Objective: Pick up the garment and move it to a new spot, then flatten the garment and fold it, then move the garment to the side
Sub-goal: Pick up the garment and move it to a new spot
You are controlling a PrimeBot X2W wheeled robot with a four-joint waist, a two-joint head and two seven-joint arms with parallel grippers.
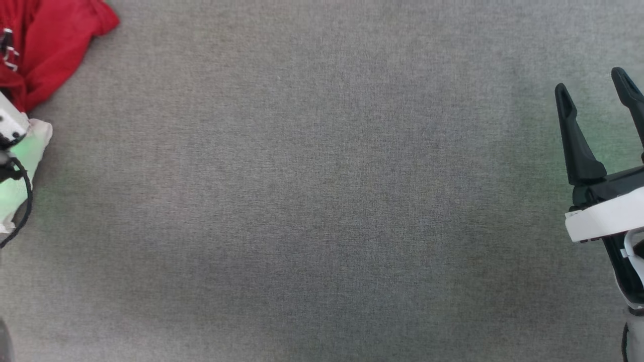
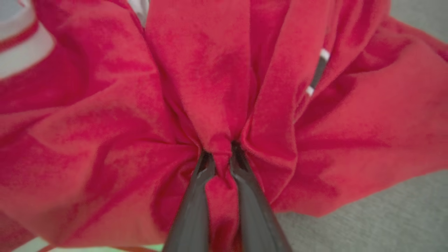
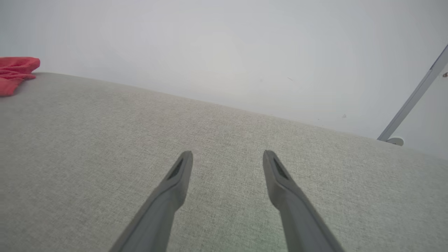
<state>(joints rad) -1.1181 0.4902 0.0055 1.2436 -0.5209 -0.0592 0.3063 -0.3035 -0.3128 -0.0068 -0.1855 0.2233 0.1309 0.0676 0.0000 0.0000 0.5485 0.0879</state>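
So the garment (image 1: 55, 45) is all scrunched up in the upper left corner of the head view, on the grey fabric surface (image 1: 322, 201). In the left wrist view the left gripper (image 2: 221, 153) has its fingers pinched tight on a fold of the red cloth. The right gripper (image 1: 591, 79) sits at the right edge, well away from it, fingers spread wide.

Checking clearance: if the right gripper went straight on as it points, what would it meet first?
Nothing near: the right gripper points over grey cloth, the garment well off to the side. It would probably reach the wall beyond the cloth's edge; depth is unclear.
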